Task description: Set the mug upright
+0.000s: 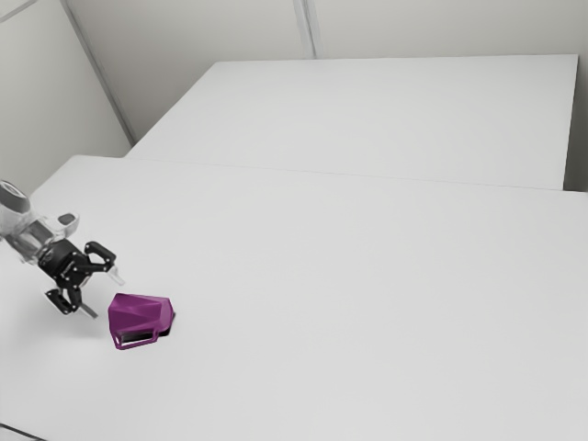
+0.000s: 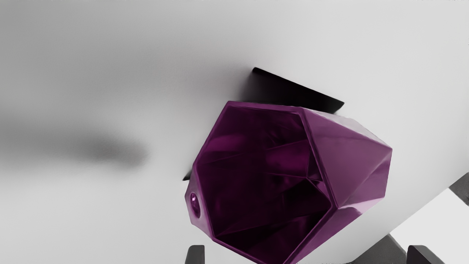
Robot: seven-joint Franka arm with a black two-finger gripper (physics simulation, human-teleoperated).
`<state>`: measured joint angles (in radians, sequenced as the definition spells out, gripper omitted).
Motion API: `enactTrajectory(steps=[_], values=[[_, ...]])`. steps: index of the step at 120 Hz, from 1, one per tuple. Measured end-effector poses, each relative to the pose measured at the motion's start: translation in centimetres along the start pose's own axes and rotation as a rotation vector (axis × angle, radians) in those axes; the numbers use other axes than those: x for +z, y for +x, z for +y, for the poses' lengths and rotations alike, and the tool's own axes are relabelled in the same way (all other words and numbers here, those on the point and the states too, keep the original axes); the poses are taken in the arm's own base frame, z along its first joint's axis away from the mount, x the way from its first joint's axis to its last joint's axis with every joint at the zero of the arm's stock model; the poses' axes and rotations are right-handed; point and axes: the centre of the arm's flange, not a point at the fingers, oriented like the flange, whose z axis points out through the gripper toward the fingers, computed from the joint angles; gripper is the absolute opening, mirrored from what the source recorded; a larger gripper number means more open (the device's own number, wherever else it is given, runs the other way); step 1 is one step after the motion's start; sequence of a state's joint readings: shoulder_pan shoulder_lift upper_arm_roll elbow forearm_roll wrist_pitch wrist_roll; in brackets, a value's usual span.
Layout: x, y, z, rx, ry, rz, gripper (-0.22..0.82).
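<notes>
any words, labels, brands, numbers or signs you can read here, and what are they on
None that I can read.
Mug: no lettering or logo on the purple faces in sight.
Table: no text.
Arm and claw: no text I can make out; any small marking there would be too small to read.

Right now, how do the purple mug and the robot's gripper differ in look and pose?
Color: the mug is purple, while the gripper is mostly black.
Shape: the mug is one faceted, hollow cup with a handle; the gripper has two separate fingers, standing apart.
Pose: the mug lies on its side on the table; the gripper is carried by the arm.
Shared: each has its open end toward the other.
</notes>
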<state>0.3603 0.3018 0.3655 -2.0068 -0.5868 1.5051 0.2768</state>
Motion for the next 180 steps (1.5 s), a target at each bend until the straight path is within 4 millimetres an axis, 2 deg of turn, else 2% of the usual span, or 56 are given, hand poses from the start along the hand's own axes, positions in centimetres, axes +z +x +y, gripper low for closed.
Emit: enactTrajectory(steps=[40,53,61,65,83,95,115,145,149,161,180], values=[[2.6,1.6,1.1,0.068,-0.147,-0.003,0.60],[4.4,1.4,0.5,0.058,-0.208,-0.018,0.60],[4.8,1.4,0.4,0.060,-0.232,-0.018,0.60],[4.8,1.4,0.4,0.064,-0.239,-0.015,0.57],[4.1,1.5,1.2,0.098,-0.230,0.003,0.17],[4.0,1.5,1.4,0.111,-0.227,0.008,0.01],[2.7,1.8,2.5,0.147,-0.214,0.032,-0.11],[2.5,1.8,3.6,0.178,-0.197,0.038,-0.16],[2.2,1.8,4.3,0.194,-0.182,0.043,-0.17],[1.6,1.4,9.0,0.295,-0.051,0.056,-0.17],[2.2,-1.4,16.3,0.457,0.237,0.103,-0.18]])
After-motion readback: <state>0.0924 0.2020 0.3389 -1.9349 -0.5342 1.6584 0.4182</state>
